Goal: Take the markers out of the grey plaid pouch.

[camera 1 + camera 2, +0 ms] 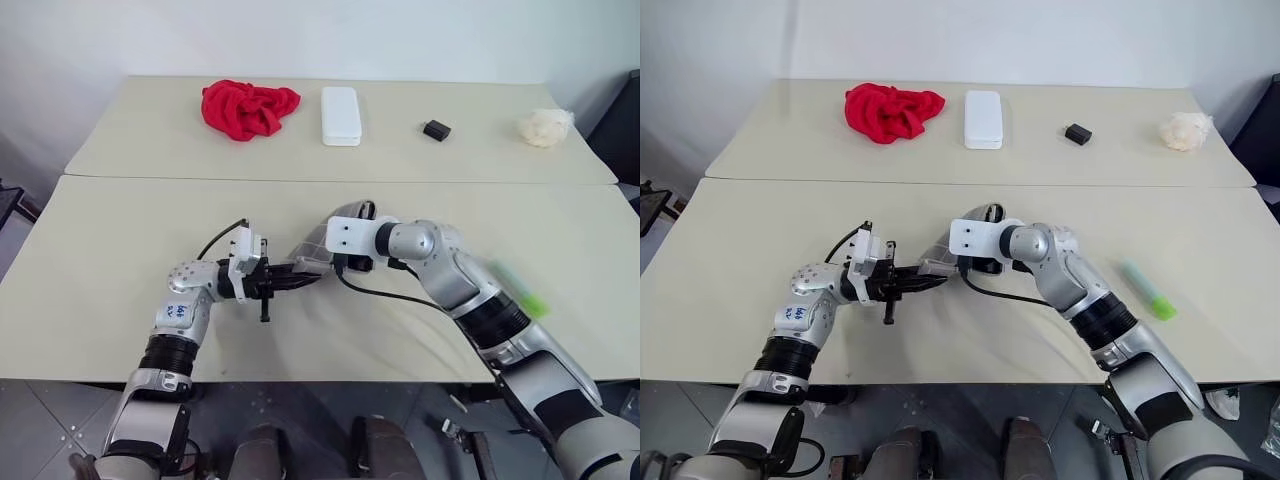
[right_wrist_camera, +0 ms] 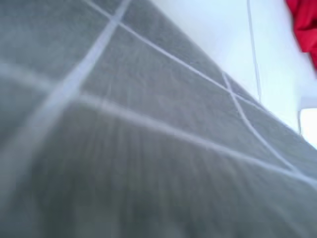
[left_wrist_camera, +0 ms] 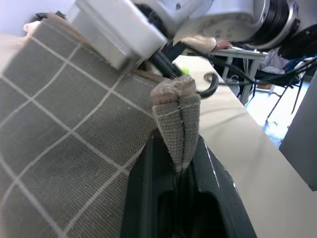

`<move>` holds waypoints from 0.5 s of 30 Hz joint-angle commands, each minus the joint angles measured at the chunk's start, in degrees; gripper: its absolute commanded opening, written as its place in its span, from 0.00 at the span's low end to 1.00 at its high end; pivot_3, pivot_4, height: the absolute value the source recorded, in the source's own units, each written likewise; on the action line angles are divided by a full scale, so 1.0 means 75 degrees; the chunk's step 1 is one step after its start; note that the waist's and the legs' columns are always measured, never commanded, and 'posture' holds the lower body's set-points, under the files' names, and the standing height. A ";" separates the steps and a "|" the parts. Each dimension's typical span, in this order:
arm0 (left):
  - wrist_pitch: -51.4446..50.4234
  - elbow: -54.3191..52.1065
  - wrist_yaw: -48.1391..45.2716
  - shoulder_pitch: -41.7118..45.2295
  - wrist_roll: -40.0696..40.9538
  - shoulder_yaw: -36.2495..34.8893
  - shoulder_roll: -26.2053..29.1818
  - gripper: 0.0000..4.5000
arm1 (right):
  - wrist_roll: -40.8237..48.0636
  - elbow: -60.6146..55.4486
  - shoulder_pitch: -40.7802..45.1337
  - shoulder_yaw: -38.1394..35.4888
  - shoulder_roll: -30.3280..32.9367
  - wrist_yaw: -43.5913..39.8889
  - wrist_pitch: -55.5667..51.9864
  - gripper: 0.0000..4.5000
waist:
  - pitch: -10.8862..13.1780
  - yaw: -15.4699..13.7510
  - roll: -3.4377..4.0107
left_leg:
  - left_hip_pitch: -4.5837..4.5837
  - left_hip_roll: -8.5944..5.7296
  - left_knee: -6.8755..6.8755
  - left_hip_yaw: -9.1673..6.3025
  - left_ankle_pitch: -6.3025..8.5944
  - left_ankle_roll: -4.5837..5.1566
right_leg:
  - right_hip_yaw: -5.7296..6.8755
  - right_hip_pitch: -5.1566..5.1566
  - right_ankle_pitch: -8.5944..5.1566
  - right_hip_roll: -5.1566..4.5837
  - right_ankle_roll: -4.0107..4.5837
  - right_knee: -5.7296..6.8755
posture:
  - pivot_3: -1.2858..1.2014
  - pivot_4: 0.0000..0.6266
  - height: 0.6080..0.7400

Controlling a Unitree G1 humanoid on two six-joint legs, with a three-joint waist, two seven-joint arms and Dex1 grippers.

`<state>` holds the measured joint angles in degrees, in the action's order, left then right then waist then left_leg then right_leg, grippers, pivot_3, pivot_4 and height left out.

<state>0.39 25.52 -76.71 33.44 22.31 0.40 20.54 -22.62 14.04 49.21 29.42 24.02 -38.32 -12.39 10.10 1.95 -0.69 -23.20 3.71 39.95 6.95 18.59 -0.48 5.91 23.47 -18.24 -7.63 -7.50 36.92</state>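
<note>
A robot with two arms works over a pale beige table (image 1: 760, 270). Its left gripper (image 1: 300, 279) is clenched on one corner of the grey plaid pouch (image 1: 315, 252), holding that end up off the table near the middle of the front edge; the left wrist view shows the fabric corner (image 3: 177, 121) pinched tight between the two black fingers. The right gripper (image 1: 962, 262) is pressed in against the pouch from the other side, its tips hidden behind the white wrist block, though its jaws appear spread wide with nothing in them. A bright green marker (image 1: 1150, 291) lies on the table to the robot's right, well apart from the pouch, so one marker looks to be already out. The red-pink marker is presumably inside and remains to be fetched. Along the far edge sit a red cloth (image 1: 248, 108), a white case (image 1: 341, 115), a small black block (image 1: 436, 129) and a crumpled white wad (image 1: 545, 127).
</note>
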 commanded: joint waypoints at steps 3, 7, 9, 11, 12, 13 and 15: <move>-0.0240 -0.0714 -0.0364 -0.0103 0.0392 0.0067 -0.0053 0.00 | -0.0183 0.1136 -0.0031 -0.0192 -0.0149 0.0801 0.0918 0.98 | 0.0000 -0.0001 0.0000 | 0.0000 0.0000 0.0001 0.0000 0.0000 0.0000 | -0.0001 -0.0001 0.0000 -0.0001 0.0000 0.0000 | 0.52 0.24 1.00; -0.0318 -0.0760 -0.0395 -0.0117 0.0373 0.0026 -0.0026 0.00 | 0.0074 0.1561 -0.0123 -0.0271 -0.0228 0.0490 0.1410 0.98 | -0.0001 0.0000 0.0001 | 0.0002 0.0000 0.0000 -0.0001 0.0000 0.0000 | -0.0001 -0.0003 0.0000 0.0000 0.0000 0.0000 | 0.52 0.24 1.00; -0.0369 -0.0797 -0.0394 -0.0115 0.0378 0.0007 -0.0005 0.00 | 0.0083 0.1776 -0.0067 -0.0328 -0.0235 0.0553 0.1686 0.90 | -0.0001 0.0002 0.0001 | 0.0003 0.0001 0.0000 -0.0001 0.0000 0.0000 | -0.0001 -0.0003 0.0000 0.0000 0.0000 -0.0001 | 0.52 0.24 1.00; -0.0412 -0.0823 -0.0388 -0.0107 0.0381 -0.0007 0.0006 0.00 | 0.0065 0.1948 -0.0008 -0.0361 -0.0244 0.0590 0.1890 0.80 | -0.0001 0.0000 0.0001 | 0.0003 0.0001 -0.0001 0.0000 0.0000 0.0000 | -0.0001 -0.0002 0.0000 0.0000 0.0000 -0.0001 | 0.52 0.24 1.00; -0.0424 -0.0834 -0.0395 -0.0110 0.0380 -0.0009 0.0013 0.00 | 0.0062 0.2008 0.0009 -0.0376 -0.0259 0.0577 0.1969 0.72 | -0.0001 0.0000 0.0001 | 0.0003 0.0001 0.0000 0.0000 0.0000 0.0000 | -0.0002 -0.0003 0.0000 0.0000 0.0000 0.0000 | 0.52 0.24 1.00; -0.0438 -0.0848 -0.0394 -0.0110 0.0381 -0.0011 0.0019 0.00 | 0.0035 0.2044 0.0019 -0.0395 -0.0264 0.0623 0.2067 0.67 | -0.0001 0.0000 0.0001 | 0.0003 0.0000 0.0000 0.0001 0.0000 0.0000 | -0.0002 -0.0003 0.0000 -0.0001 0.0000 0.0000 | 0.52 0.24 1.00; -0.0466 -0.0868 -0.0401 -0.0110 0.0383 -0.0016 0.0032 0.00 | 0.0032 0.2094 0.0021 -0.0425 -0.0265 0.0604 0.2196 0.55 | -0.0001 0.0000 0.0001 | 0.0003 0.0000 0.0000 0.0000 0.0000 0.0000 | -0.0002 -0.0003 0.0000 -0.0001 0.0000 0.0000 | 0.52 0.24 1.00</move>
<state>-3.64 23.19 -76.82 32.38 22.31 0.01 21.11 -21.33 27.66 49.87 26.42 21.86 -34.09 3.92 10.09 1.95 -0.68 -23.17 3.71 39.95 6.95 18.59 -0.48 5.90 23.45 -18.24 -7.64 -7.49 36.92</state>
